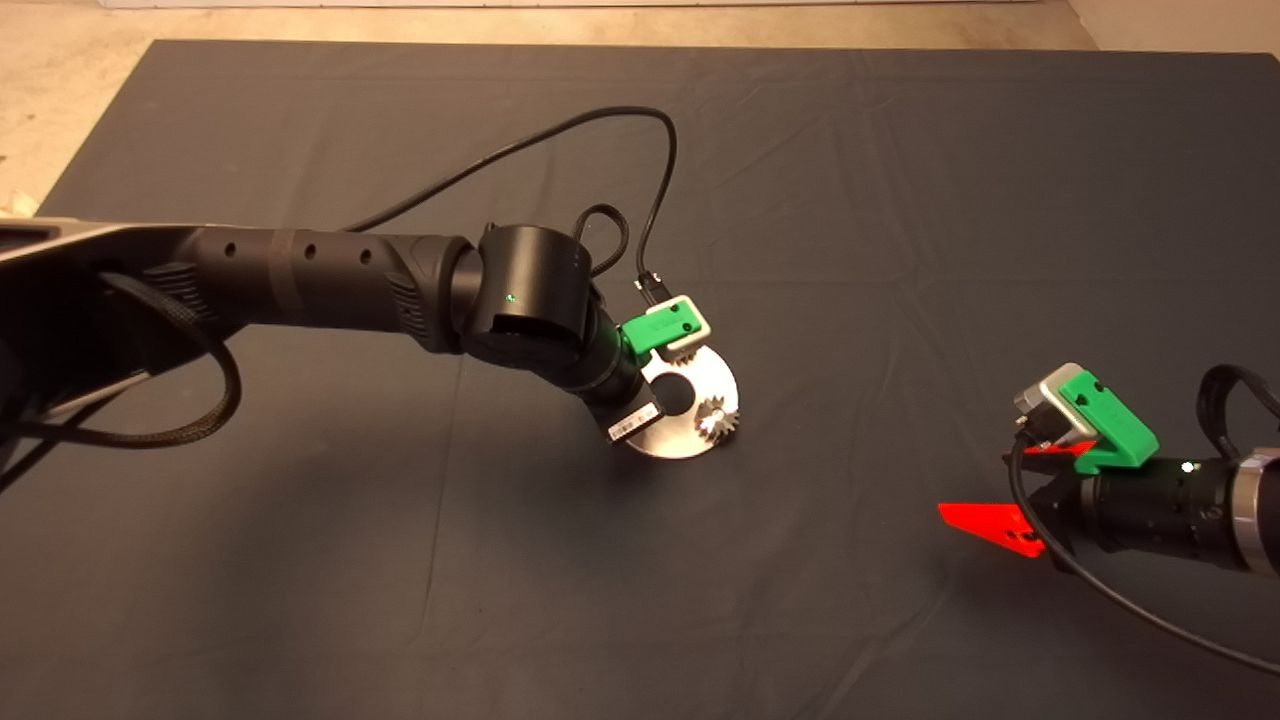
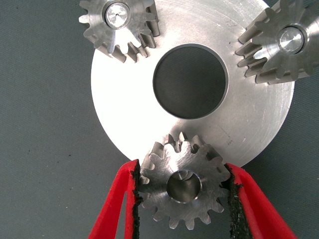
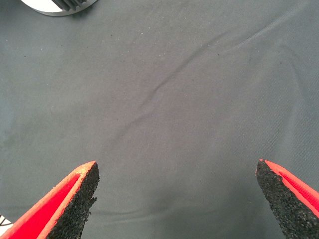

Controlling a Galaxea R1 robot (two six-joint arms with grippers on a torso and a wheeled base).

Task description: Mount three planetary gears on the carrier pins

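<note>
Between the two red fingers (image 2: 130, 199) of the left gripper (image 2: 182, 204), the third gear (image 2: 183, 185) is being squeezed by its teeth. It is hanging over the rim of the silver disc (image 2: 124, 114), and a bit of pin (image 2: 185, 175) is showing through its hole, off to one side. I think the gear is being lined up so it can slide down. Two other gears (image 2: 119, 22) are already sitting on their pins (image 2: 291, 40) near the disc's rim. Far off on the dark mat (image 1: 900, 200) covering the desk, the right gripper (image 3: 177, 194) is waiting with its fingers spread wide and holding nothing.
</note>
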